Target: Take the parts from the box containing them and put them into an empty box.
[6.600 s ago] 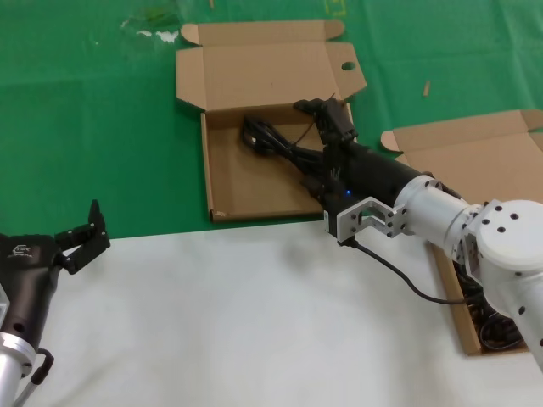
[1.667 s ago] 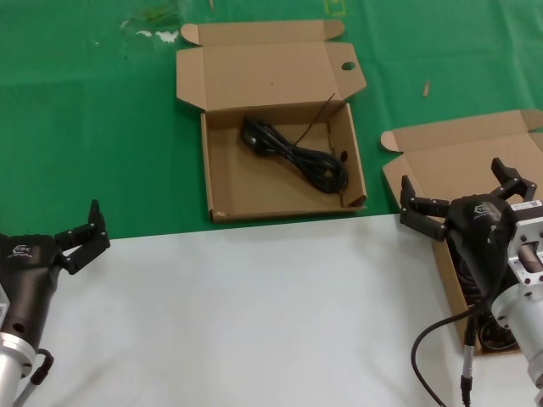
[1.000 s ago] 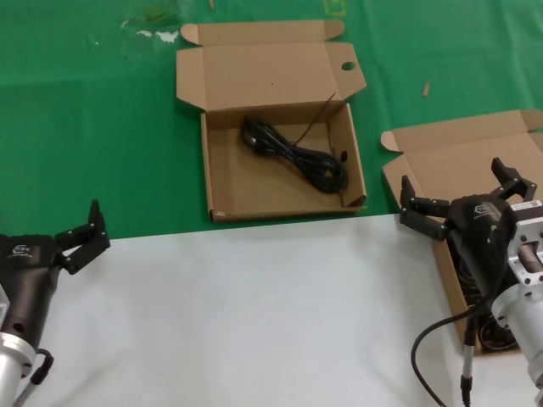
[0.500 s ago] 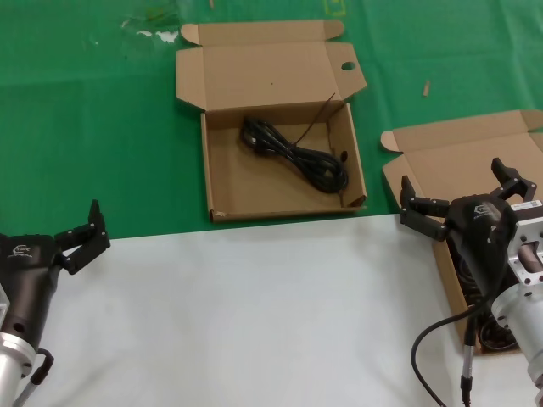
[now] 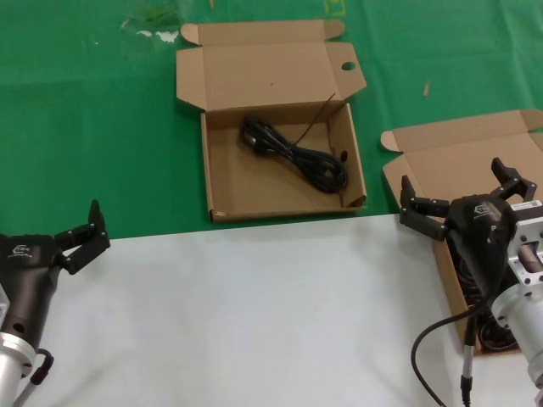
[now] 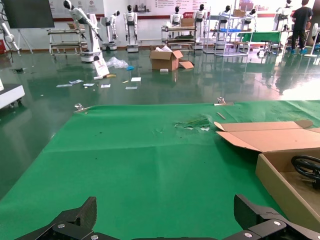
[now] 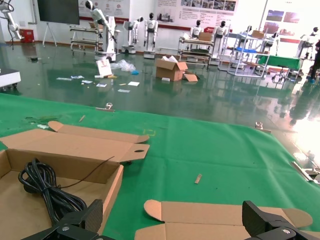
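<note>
Green cloth (image 5: pixel 102 127) lies between both spread-jawed grippers, left (image 5: pixel 78 236), right (image 5: pixel 465 197), and the holed box (image 5: pixel 280 182).

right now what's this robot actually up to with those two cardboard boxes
It is moving cable bundles between boxes. One black cord bundle lies in the box with the punched hole, on the green cloth. The right gripper hovers with jaws open and empty over the plain box at the robot's right, where more cords show beneath the arm. The left gripper, also open, sits parked at the near left, holding nothing.
</note>
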`<state>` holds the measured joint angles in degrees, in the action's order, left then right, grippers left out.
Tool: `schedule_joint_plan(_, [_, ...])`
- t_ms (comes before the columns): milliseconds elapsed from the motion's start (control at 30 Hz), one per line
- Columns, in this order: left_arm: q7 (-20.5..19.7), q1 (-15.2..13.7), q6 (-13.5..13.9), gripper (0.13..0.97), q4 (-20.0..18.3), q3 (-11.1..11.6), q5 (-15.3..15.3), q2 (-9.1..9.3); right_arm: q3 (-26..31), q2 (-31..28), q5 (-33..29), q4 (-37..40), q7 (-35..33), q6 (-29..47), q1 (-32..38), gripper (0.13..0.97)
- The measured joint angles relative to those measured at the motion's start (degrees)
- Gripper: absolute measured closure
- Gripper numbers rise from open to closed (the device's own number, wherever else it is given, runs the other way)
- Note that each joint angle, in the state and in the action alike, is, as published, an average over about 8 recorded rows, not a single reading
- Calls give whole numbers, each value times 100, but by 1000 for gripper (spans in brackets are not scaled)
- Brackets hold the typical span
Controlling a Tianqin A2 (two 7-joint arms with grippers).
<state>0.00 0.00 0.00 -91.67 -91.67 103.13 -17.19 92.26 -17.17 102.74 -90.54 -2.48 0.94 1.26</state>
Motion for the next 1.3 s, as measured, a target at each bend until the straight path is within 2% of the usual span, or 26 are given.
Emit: schedule_joint_plan(1300, [0, 0, 0, 132, 0, 0, 0, 0, 0, 0, 0, 0, 0, 0, 0, 129])
